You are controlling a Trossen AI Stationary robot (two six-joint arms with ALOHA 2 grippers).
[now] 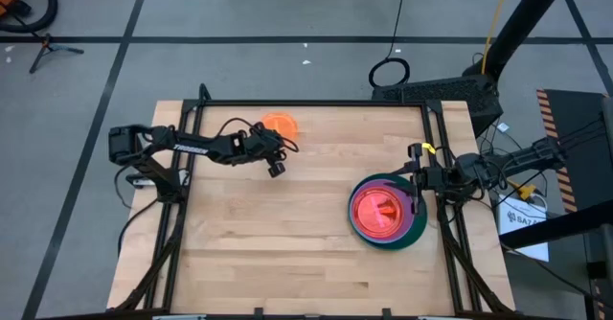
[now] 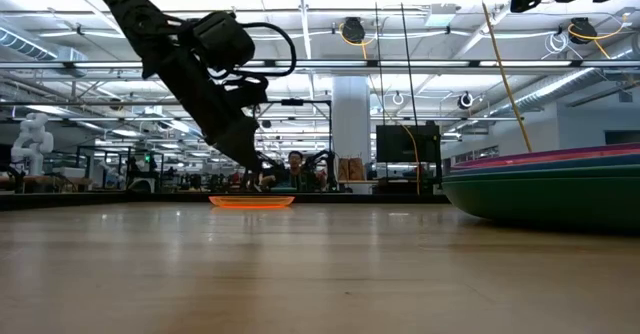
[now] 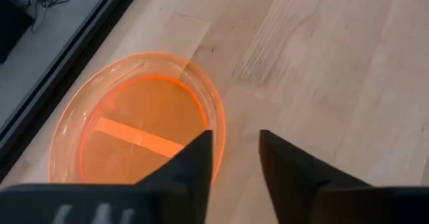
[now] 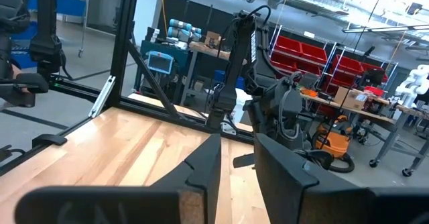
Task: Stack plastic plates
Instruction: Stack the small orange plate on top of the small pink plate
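A small translucent orange plate [image 1: 280, 124] lies flat on the table near its far edge; it also shows in the left wrist view [image 3: 134, 127] and the low view [image 2: 252, 201]. My left gripper [image 1: 276, 167] is open and empty, just on the near side of this plate and above the table [image 3: 236, 157]. A stack of plates [image 1: 386, 212] stands at the right: dark green at the bottom, purple above, pink and orange on top [image 2: 545, 189]. My right gripper [image 1: 418, 181] is open and empty high above the stack's far right part [image 4: 238, 163].
Black frame rails run along the table's left, right and far edges [image 1: 316, 104]. Bare wood lies between the orange plate and the stack [image 1: 287, 234]. The room beyond holds shelves, benches and other robot arms [image 4: 241, 70].
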